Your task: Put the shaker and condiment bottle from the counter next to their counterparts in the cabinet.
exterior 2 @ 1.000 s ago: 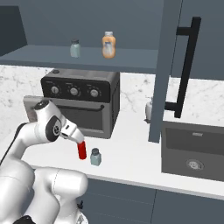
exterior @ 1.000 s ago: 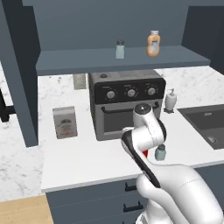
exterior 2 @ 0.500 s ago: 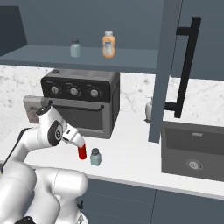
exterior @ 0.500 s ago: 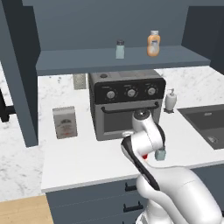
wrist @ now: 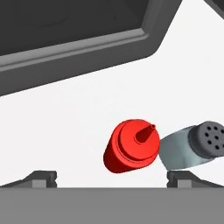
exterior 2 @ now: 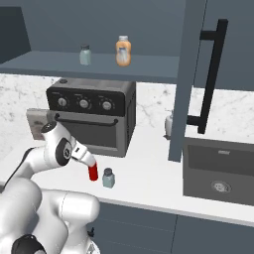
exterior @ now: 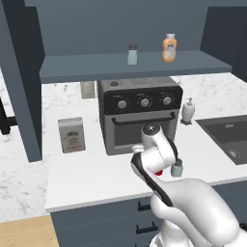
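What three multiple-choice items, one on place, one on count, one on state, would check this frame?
1. Where does the shaker stand?
A. on the cabinet shelf
B. on the counter beside the condiment bottle
C. in the sink

2. How many containers stand on the cabinet shelf?
A. two
B. three
C. four

3. What is the hand doing?
A. open above the condiment bottle
B. shut on the shaker
C. shut on the oven handle

Answers: 1 B, it stands on the counter next to the condiment bottle. 2 A, a pale shaker and an orange bottle. 3 A, its fingertips sit wide apart, the bottle below them.
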Controlling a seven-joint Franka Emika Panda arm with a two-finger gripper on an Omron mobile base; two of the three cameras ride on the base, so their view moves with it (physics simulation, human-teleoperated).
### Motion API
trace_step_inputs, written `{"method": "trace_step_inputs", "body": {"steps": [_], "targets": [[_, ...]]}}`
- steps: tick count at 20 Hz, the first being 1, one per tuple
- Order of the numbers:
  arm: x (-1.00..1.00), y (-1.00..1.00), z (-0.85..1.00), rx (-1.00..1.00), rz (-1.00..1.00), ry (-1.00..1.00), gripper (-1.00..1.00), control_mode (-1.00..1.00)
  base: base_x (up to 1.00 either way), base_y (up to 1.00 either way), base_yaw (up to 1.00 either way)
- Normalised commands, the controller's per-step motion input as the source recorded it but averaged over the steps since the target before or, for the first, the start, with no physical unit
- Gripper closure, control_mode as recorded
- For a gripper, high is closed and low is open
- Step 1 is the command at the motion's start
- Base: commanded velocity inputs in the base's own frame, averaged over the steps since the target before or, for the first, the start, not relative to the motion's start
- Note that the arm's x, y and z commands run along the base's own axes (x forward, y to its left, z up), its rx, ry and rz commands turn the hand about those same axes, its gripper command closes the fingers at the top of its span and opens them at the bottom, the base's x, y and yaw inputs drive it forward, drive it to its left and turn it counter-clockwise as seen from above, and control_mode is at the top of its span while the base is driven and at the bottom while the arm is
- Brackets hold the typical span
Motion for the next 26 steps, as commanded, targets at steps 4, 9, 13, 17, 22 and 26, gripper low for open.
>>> {"method": "trace_step_inputs", "body": {"steps": [4, 9, 13, 17, 22, 26], "targets": [[0.01, -0.11, -0.34, -0.01, -0.05, -0.07, -1.0, -1.0, 0.0, 0.0, 0.0], [0.0, -0.24, -0.33, 0.0, -0.07, -0.04, -1.0, -1.0, 0.0, 0.0, 0.0], [0.0, -0.22, -0.24, 0.0, -0.06, -0.02, -1.0, -1.0, 0.0, 0.0, 0.0], [0.0, -0.13, -0.25, 0.0, -0.04, -0.02, -1.0, -1.0, 0.0, 0.0, 0.0], [0.0, -0.01, -0.34, -0.01, -0.04, -0.01, -1.0, -1.0, 0.0, 0.0, 0.0], [0.0, -0.01, -0.44, -0.01, -0.02, 0.0, 1.0, -1.0, 0.0, 0.0, 0.0]]}}
